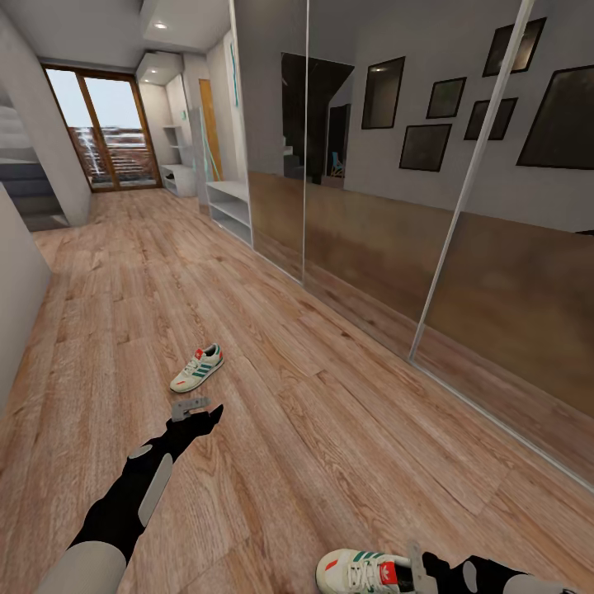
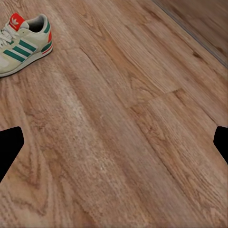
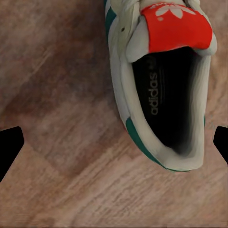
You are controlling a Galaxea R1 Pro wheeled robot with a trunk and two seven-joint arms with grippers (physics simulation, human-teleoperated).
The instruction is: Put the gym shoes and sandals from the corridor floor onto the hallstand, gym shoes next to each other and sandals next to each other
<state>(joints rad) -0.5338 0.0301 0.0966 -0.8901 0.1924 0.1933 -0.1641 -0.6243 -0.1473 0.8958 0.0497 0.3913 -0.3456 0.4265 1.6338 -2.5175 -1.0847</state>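
One white gym shoe (image 1: 198,369) with green stripes lies on the wood-plank corridor floor (image 1: 330,429). My left gripper (image 1: 194,407) hovers just short of it, open; in the left wrist view that gym shoe (image 2: 23,45) sits off to one side of the open left gripper (image 2: 114,147). The second gym shoe (image 1: 361,571) lies at the near edge. My right gripper (image 1: 418,569) is at its heel. In the right wrist view this gym shoe (image 3: 161,85) lies heel-opening up beneath the open right gripper (image 3: 114,147), untouched. The white hallstand (image 1: 229,206) stands far down the corridor. The sandals are out of view.
A mirrored sliding wardrobe (image 1: 429,247) runs along the right wall, its bottom track meeting the floor. A grey wall (image 1: 21,297) closes the left side. Glass balcony doors (image 1: 107,132) end the corridor, with a wide stretch of floor between me and the hallstand.
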